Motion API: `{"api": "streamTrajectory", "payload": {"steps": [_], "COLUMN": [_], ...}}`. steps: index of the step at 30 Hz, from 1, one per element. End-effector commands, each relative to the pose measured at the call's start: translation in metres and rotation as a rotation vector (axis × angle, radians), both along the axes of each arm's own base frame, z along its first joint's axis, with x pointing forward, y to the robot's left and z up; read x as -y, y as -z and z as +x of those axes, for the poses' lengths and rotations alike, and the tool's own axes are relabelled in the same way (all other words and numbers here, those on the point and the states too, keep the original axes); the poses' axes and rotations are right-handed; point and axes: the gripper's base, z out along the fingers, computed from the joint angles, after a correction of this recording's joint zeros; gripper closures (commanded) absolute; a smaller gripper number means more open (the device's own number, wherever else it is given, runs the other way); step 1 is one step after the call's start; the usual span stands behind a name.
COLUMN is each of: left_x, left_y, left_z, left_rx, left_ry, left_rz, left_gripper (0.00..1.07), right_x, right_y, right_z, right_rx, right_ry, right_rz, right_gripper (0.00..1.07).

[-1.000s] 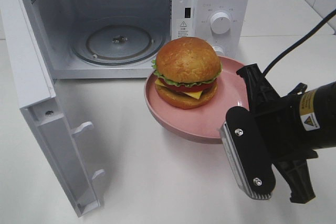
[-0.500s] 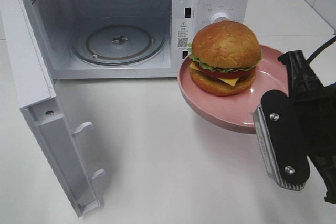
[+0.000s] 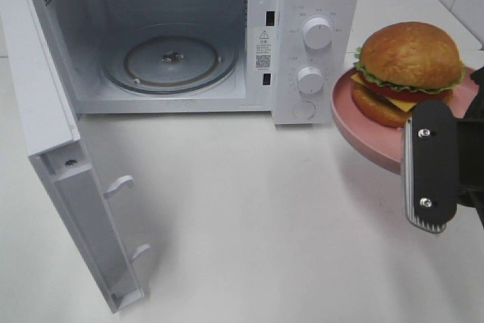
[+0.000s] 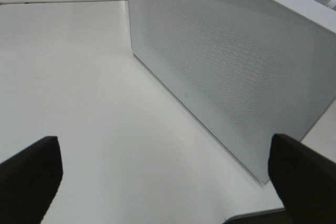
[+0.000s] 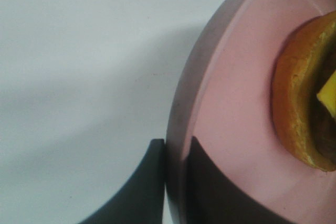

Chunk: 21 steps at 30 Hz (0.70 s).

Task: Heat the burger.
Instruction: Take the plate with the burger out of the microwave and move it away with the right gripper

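While the right gripper (image 5: 176, 182) clamps the rim of the plate (image 3: 355, 122) bearing the burger (image 3: 408, 72) beside the microwave (image 3: 227, 35), the left gripper (image 4: 163, 177) is spread wide, holding nothing.

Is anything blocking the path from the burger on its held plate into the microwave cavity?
Nothing visible does. The microwave door hangs wide open and the turntable is bare; the burger rides the pink plate right of the control panel.
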Motion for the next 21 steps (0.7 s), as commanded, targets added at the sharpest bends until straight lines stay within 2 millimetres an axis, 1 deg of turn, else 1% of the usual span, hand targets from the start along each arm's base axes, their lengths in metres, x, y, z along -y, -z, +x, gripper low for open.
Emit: {"api": "streamTrajectory", "payload": {"steps": [1, 8, 10, 12, 13, 14, 15, 20, 21], "left_x": [0.0, 0.0, 0.0, 0.0, 0.0, 0.0, 0.0, 0.0, 0.0], "left_y": [0.0, 0.0, 0.0, 0.0, 0.0, 0.0, 0.0, 0.0, 0.0], "left_z": [-0.002, -0.002, -0.002, -0.002, -0.002, -0.002, -0.002, -0.002, -0.002], "left_rx": [0.023, 0.023, 0.023, 0.023, 0.023, 0.023, 0.023, 0.023, 0.023], "left_ry": [-0.003, -0.003, -0.003, -0.003, -0.003, -0.003, -0.003, -0.003, -0.003], "left_rz": [-0.004, -0.004, -0.004, -0.004, -0.004, -0.004, -0.004, -0.004, -0.004], "left_gripper": [0.07, 0.07, 0.07, 0.07, 0.07, 0.07, 0.07, 0.07, 0.07], "right_x": [0.003, 0.008, 0.011, 0.012, 0.014, 0.014, 0.015, 0.018, 0.02], "right_y": [-0.008, -0.008, -0.009, -0.009, -0.009, -0.009, -0.01, -0.008, -0.006], "right_z": [0.004, 0.003, 0.004, 0.004, 0.004, 0.004, 0.004, 0.004, 0.005], "right_rx": [0.071, 0.072, 0.084, 0.088, 0.096, 0.096, 0.104, 0.111, 0.113], "right_ry": [0.06, 0.171, 0.237, 0.264, 0.322, 0.322, 0.368, 0.447, 0.491], "right_rz": [0.023, 0.051, 0.061, 0.069, 0.085, 0.085, 0.101, 0.103, 0.091], "right_gripper": [1.07, 1.07, 1.07, 1.07, 1.07, 1.07, 1.07, 1.07, 1.07]}}
